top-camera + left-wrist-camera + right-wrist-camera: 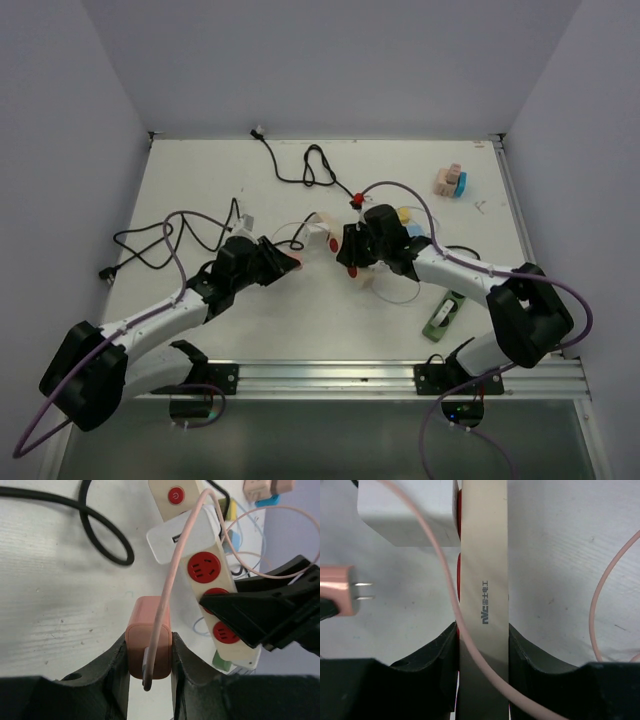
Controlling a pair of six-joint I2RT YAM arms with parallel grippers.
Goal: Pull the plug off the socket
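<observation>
Pink plastic plug [142,630], prongs bare, is gripped by left gripper [149,650]; beige red-socket power strip [484,555] is clamped by right gripper [483,635].

The left gripper [149,640] clamps a pink rectangular plastic plug [145,622], its pink cable [169,592] attached, just beside a cream power strip [210,584] with red sockets.
</observation>
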